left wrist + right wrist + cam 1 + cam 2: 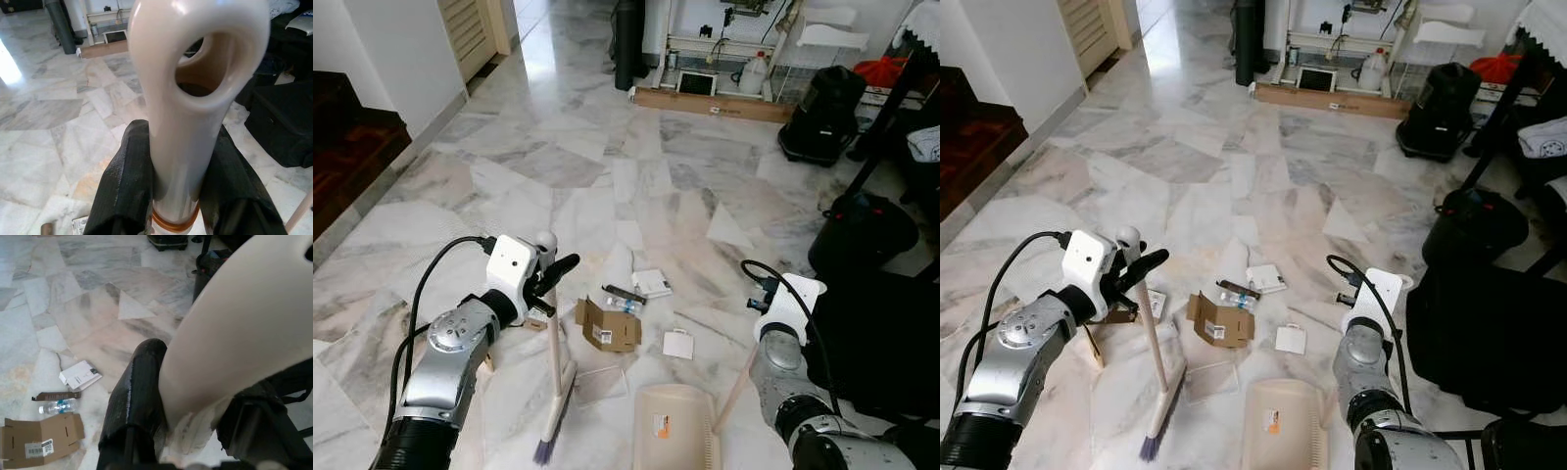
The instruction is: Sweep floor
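My left gripper (551, 278) is shut on the top of a cream broom handle (188, 98). The broom (555, 367) slants down to its purple bristles (545, 451) on the marble floor. My right gripper (195, 404) is shut on the cream handle (737, 380) of a beige dustpan (671, 428), which lies flat on the floor just right of the bristles. Litter lies ahead of both: a brown cardboard piece (607, 325), a small water bottle (623, 305), a dark strip (625, 293), a white leaflet (652, 283), a white square (677, 344) and a clear plastic sheet (600, 382).
Black bags and a dark bin (862, 230) crowd the right side, with a black case (876, 333) close by my right arm. A black vacuum cleaner and a wooden board (710, 103) stand at the back. Dark wooden steps (342, 147) are at far left.
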You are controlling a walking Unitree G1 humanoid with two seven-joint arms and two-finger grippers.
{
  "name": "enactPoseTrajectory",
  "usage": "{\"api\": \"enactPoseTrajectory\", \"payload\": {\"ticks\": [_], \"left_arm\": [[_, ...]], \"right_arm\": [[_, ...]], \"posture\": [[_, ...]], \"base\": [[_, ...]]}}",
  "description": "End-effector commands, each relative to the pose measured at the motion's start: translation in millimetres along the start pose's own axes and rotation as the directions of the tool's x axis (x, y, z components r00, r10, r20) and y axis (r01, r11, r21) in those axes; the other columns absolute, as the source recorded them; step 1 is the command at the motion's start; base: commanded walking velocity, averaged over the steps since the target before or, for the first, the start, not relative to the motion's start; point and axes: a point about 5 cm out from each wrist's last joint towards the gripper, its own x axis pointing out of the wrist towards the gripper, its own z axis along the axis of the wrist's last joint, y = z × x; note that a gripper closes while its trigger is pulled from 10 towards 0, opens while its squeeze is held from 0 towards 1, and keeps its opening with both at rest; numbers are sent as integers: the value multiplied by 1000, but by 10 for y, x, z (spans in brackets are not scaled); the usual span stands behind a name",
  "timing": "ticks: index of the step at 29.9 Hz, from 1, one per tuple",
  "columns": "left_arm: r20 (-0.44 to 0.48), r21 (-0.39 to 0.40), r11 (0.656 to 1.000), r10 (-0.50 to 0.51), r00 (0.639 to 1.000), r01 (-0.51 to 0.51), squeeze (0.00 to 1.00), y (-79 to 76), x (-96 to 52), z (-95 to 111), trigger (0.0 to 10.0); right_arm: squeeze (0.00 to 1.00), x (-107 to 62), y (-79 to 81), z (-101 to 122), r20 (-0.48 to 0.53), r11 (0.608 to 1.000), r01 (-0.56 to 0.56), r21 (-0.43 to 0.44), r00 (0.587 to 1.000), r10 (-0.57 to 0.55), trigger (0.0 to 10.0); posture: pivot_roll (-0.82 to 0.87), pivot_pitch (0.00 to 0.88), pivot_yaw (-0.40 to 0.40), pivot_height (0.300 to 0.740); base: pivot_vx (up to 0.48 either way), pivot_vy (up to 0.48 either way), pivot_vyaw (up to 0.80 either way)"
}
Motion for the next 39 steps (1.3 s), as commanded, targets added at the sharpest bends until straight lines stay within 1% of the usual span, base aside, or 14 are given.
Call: {"api": "enactPoseTrajectory", "payload": {"ticks": [1, 6, 8, 11, 16, 24, 26, 27, 29, 31, 32, 34, 35, 39], "left_arm": [[32, 24, 1000, -9, 999, 8, 0, 16, -14, 107, 10000], [28, 18, 1000, -5, 1000, 4, 0, 27, -20, 100, 10000], [27, 18, 1000, -5, 1000, 4, 0, 29, -20, 99, 10000], [27, 19, 1000, -6, 1000, 6, 0, 29, -16, 100, 10000], [28, 15, 1000, -10, 1000, 10, 0, 17, -5, 103, 10000], [33, 13, 1000, -15, 999, 15, 0, 1, 15, 110, 10000], [33, 13, 1000, -15, 999, 14, 0, 0, 18, 110, 10000], [35, 14, 1000, -15, 999, 14, 0, -3, 23, 115, 10000], [37, 14, 1000, -15, 999, 14, 0, -6, 28, 119, 10000], [42, 17, 1000, -14, 999, 14, 0, -9, 39, 129, 10000], [42, 17, 1000, -14, 999, 14, 0, -9, 39, 129, 10000], [46, 19, 1000, -13, 999, 12, 0, -5, 41, 140, 10000], [47, 20, 1000, -13, 999, 12, 0, -2, 40, 143, 10000], [48, 23, 1000, -13, 999, 12, 0, 1, 37, 147, 10000]], "right_arm": [[0, -75, -57, -277, -136, 999, 12, -34, 991, -16, 10000], [0, -100, -46, -354, -186, 999, -12, -42, 982, 4, 10000], [0, -109, -46, -384, -208, 998, -18, -59, 978, 6, 10000], [0, -131, -59, -462, -270, 993, -33, -117, 963, 0, 10000], [0, -156, -64, -540, -346, 988, -59, -141, 938, 7, 10000], [0, -155, -77, -553, -380, 986, -64, -155, 925, 1, 10000], [0, -146, -69, -532, -371, 989, -60, -134, 929, 7, 10000], [0, -121, -35, -464, -333, 996, -53, -66, 943, 28, 10000], [0, -99, -7, -398, -291, 998, -53, -17, 956, 46, 10000], [0, -59, 15, -271, -210, 999, -49, -13, 977, 45, 10000], [0, -59, 15, -271, -210, 999, -49, -13, 977, 45, 10000], [0, -32, 4, -196, -164, 1000, -28, -9, 986, 26, 10000], [0, -23, 1, -166, -147, 1000, -22, 9, 989, 23, 10000], [0, -5, -4, -105, -110, 999, -16, 32, 994, 19, 10000]], "posture": [[87, 79, -25, 740], [85, 81, -23, 740], [84, 82, -22, 740], [82, 84, -22, 740], [82, 84, -22, 740], [73, 86, -25, 740], [73, 86, -25, 740], [73, 86, -25, 740], [73, 86, -25, 740], [73, 86, -25, 740], [73, 86, -25, 740], [73, 86, -25, 740], [73, 86, -25, 740], [73, 82, -26, 740]], "base": [[0, 0, 0], [0, 0, 0], [0, 0, 0], [0, 0, 0], [0, 0, 0], [0, 0, 0], [0, 0, 0], [0, 0, 0], [0, 0, 0], [0, 0, 0], [0, 0, 0], [0, 0, 0], [0, 0, 0], [0, 0, 0]]}}
